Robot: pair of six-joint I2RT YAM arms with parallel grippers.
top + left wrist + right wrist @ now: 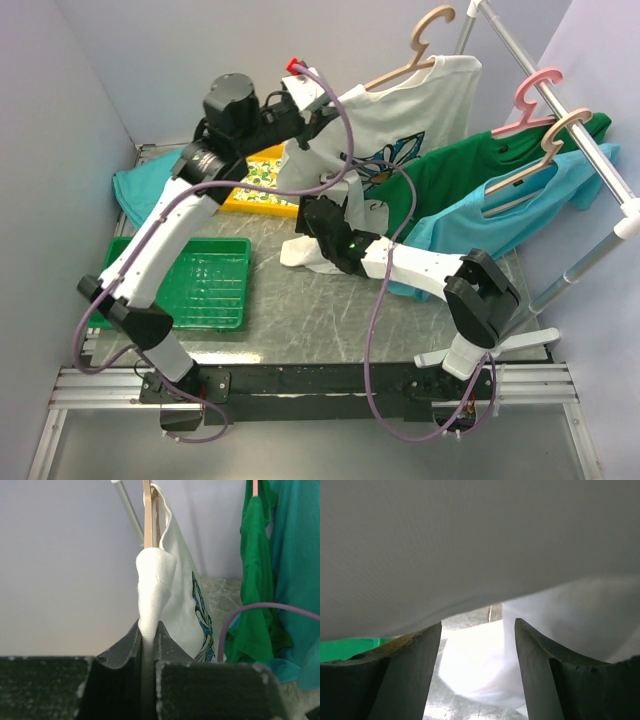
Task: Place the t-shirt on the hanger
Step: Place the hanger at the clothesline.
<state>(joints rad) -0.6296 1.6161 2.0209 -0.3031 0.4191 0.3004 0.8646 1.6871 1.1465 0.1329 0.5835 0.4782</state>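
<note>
**Hanging in progress, left to right.** At far left a green tray (195, 285) lies on the table (330, 315), apart from the work.

The left gripper (149, 636) is raised high. Its jaws are pinched flat on a ribbed fold of the t-shirt (410, 110), with no gap between them except the cloth. In the left wrist view the hanger (147, 512) is seen edge-on. It rises directly above the pinched fold, and the fabric bunches against it.

From that point the garment's long axis slopes down from the hanger at upper right to the table at centre, where its lower part rests in a crumpled heap.

The right gripper (477, 652) is low, at that heap. Its jaws stand wide apart and grip nothing. White cloth hangs over them and shows in the gap beyond, but whether the fingers touch it cannot be told.

The far shoulder already appears seated on the hanger, whose hook points towards the rack rail (520, 55). Whether the hook is caught on the rail cannot be told.

Judged from this, the remaining step is to let go of the t-shirt, with the near shoulder already over the hanger's near end. The left arm is the nearer one, and the covered hanger end lies just above its jaws.

At far right hang a green t-shirt (450, 170) on a pink hanger (535, 95) and a light blue t-shirt (500, 225) on a tan hanger (548, 150).
</note>
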